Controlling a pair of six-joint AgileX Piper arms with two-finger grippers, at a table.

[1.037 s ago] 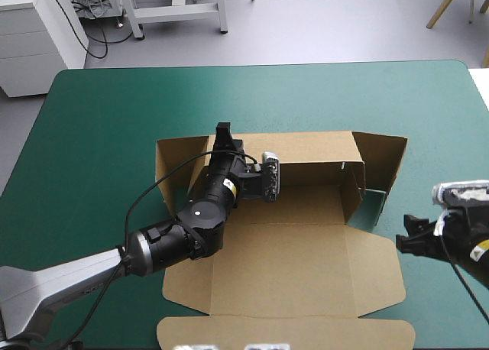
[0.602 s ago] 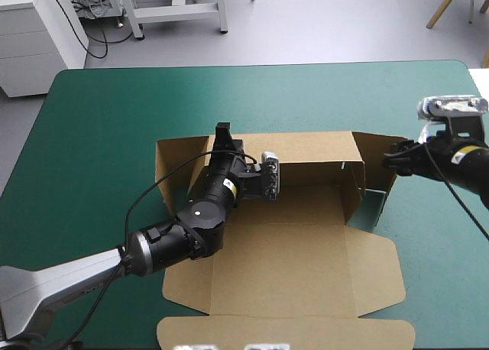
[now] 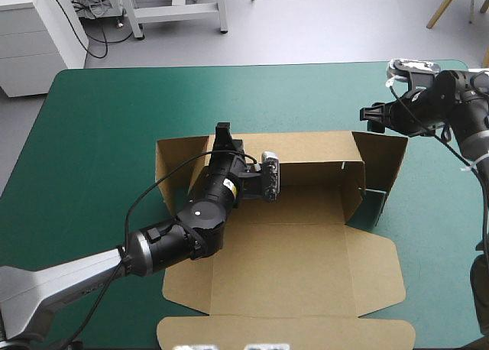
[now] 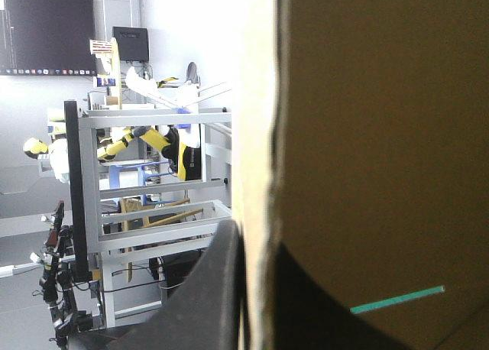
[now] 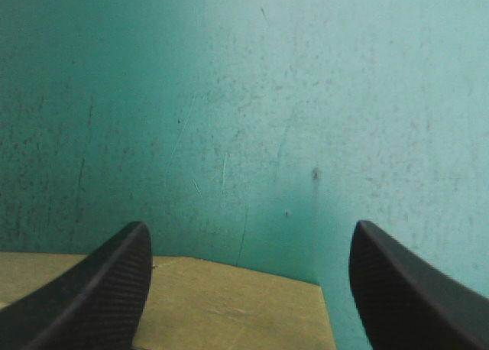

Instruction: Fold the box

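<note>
The left hand point(image 3: 222, 130) is the hard one to read from above: its tips vanish at the top edge of the box's point(image 3: 290, 266) far wall, and the wrist lies over the left part of the tray floor. The left wrist view settles it. Brown board fills the right half of the scene, and one black finger sits on each side of the wall's edge, all but closed, pinching the sheet. The box lies mid-bench point(image 3: 107, 113) on the teal-green, far and right walls raised, lid flat toward the near edge, its last flap running out of view. Over at the box's far right corner the right hand point(image 3: 376, 119) hovers — spread wide, holding nothing. Its own view shows the two fingers point(image 5: 99, 289) well apart, bare bench ahead and a corner of brown board between their bases — touching or not, I cannot tell.
</note>
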